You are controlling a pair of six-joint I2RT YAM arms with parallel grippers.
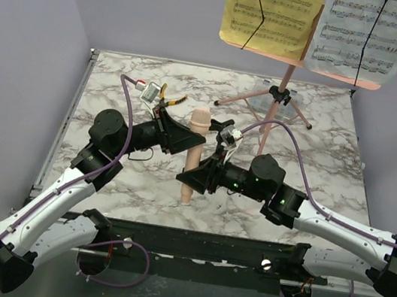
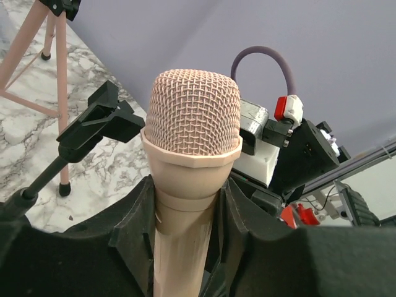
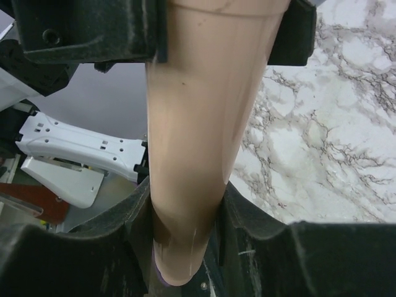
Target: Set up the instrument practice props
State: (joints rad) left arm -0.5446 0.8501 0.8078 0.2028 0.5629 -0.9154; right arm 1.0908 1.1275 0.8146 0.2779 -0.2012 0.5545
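The pink-beige microphone with a mesh head (image 2: 195, 124) is held over the white marble-pattern table (image 1: 318, 161). The left gripper (image 2: 187, 185) clenches it under the head and the right gripper (image 3: 184, 198) clenches its lower end. The black clip of the short mic stand (image 2: 99, 120) is near it. Behind stand the pink tripod music stand (image 1: 280, 93) with yellow and white music sheets (image 1: 274, 13), and at the far left lie yellow-handled pliers (image 1: 168, 99). The walls (image 1: 23, 12) are lilac.
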